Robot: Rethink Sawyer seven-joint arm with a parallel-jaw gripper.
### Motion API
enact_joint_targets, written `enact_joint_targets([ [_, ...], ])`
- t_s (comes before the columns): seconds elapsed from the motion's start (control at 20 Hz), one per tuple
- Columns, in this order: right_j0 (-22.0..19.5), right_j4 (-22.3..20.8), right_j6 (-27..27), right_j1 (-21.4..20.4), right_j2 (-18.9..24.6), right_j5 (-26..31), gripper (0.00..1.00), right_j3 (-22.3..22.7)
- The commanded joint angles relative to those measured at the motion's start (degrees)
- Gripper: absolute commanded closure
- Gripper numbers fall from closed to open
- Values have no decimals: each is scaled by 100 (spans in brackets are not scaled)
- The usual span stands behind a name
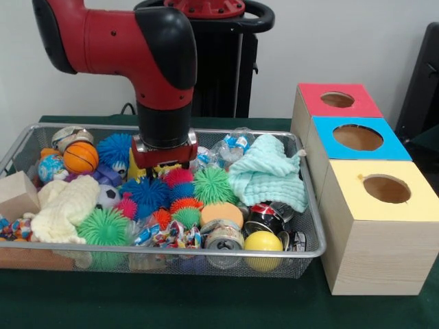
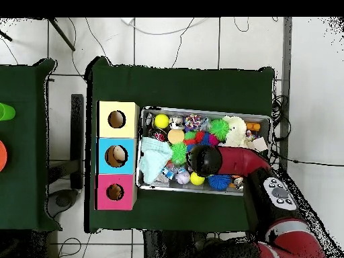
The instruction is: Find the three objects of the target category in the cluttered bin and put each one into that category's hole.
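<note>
A wire mesh bin (image 1: 206,254) is packed with mixed objects. Spiky balls fill its middle: blue (image 1: 147,192), green (image 1: 212,184), pink (image 1: 178,177); another green one (image 1: 103,227) lies at the front left. My gripper (image 1: 163,162) is lowered into the bin just behind the blue and pink spiky balls, which hide its lower end. From overhead the black wrist (image 2: 205,160) covers the gripper over the bin (image 2: 205,111). Three wooden boxes stand beside the bin, with round holes in a red top (image 1: 336,101), a blue top (image 1: 357,139) and a yellow top (image 1: 384,188).
Also in the bin: a small basketball (image 1: 80,157), a yellow ball (image 1: 263,241), a mint cloth (image 1: 266,175), a cream cloth (image 1: 65,205), crushed cans (image 1: 223,240), a soccer ball (image 1: 108,197) and a wooden block (image 1: 15,195). A green cloth covers the table (image 1: 206,301).
</note>
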Motion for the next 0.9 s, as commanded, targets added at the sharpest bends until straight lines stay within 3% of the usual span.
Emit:
enact_joint_targets([
  [0.05, 473, 561, 1665, 666, -316, 54, 0, -1456],
  [0.4, 444, 841, 1050, 1366, -76, 610, 0, -2623],
  [0.9, 435, 880, 519, 1855, 260, 1832, 0, -3935],
])
